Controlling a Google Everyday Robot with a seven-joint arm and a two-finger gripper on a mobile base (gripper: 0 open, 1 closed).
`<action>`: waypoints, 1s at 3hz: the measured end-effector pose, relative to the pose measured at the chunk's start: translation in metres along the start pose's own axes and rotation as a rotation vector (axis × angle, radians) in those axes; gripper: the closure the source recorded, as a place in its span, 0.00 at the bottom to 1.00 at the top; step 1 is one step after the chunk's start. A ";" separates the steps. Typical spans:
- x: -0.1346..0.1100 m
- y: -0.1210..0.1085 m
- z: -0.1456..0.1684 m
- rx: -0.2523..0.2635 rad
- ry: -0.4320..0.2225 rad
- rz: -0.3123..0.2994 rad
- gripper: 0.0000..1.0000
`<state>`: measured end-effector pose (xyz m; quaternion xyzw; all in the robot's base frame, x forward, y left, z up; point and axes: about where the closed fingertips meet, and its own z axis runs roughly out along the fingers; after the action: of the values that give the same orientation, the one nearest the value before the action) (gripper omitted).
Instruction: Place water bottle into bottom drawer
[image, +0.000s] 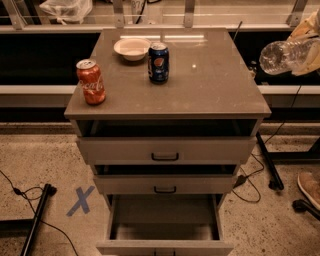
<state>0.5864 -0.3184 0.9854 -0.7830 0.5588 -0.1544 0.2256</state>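
Note:
The water bottle (281, 55), clear and crinkled, hangs in the air almost level, off the cabinet's right side at about top height, its round bottom pointing left. My gripper (307, 49) is at the right edge of the view, its pale fingers closed around the bottle's far end. The bottom drawer (165, 212) is pulled open at the foot of the cabinet, and its plain grey inside shows nothing in it. It lies well below and to the left of the bottle.
On the cabinet top (210, 85) stand a red soda can (91, 82), a blue soda can (158, 62) and a white bowl (132, 48). The two upper drawers (165, 150) stand slightly open. Cables, a stand leg (267, 160) and a shoe (310, 187) are on the floor at right; blue tape X (80, 201) at left.

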 end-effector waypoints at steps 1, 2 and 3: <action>-0.019 -0.017 0.000 0.015 0.015 0.078 1.00; -0.050 0.014 -0.036 -0.017 0.124 0.163 1.00; -0.082 0.089 -0.020 -0.187 0.121 0.297 1.00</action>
<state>0.4785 -0.2691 0.9563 -0.6985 0.6929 -0.1137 0.1381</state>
